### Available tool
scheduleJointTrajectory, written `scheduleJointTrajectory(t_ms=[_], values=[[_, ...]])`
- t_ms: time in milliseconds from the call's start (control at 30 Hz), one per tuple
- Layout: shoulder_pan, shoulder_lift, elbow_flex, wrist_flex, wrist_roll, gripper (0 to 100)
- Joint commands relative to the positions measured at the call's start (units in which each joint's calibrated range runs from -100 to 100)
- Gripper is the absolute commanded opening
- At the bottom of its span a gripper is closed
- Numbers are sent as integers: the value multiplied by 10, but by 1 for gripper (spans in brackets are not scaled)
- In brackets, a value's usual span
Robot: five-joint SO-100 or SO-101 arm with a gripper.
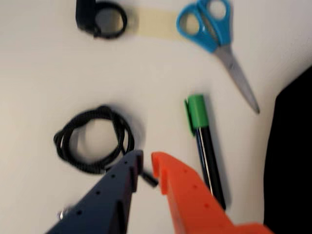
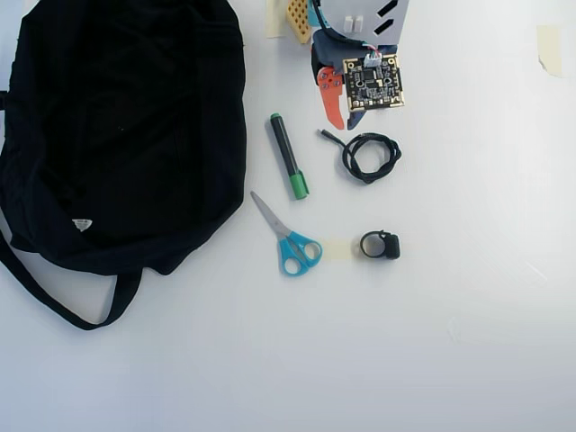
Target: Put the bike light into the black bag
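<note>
Black bag (image 2: 126, 135) fills the upper left of the overhead view, strap looping out below it, small white tag on its lower left part. Wrist view only catches a black edge of it (image 1: 290, 161) at right.

Arm sits at top centre overhead, circuit board facing up. Gripper (image 1: 147, 163) empty, fingers a small gap apart, one dark blue, one orange; overhead shows only the orange finger clearly (image 2: 331, 99).

Scissors (image 2: 288, 238), blue handles, lie below the marker overhead; wrist view has them at top right (image 1: 217, 41).

Marker (image 2: 288, 157), black body with green cap, lies between bag and cable; in the wrist view it is just right of the orange finger (image 1: 204, 146).

Coiled black cable (image 2: 369, 155) lies right below the gripper overhead; wrist view puts its plug end between the fingertips (image 1: 92, 139).

Bike light (image 2: 380, 245) sits on the table right of the scissors, well apart from the bag, ring strap toward a beige tape patch (image 2: 337, 249). Wrist view: top left (image 1: 100, 18).

Table (image 2: 450, 342) plain white; more tape at the top right corner overhead.
</note>
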Motion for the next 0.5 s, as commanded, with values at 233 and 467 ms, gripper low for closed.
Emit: scheduleJointTrajectory(t_ms=[233,467], values=[[-7,-26,-55,69,1,2],[-9,-25,-47,69,-4,2]])
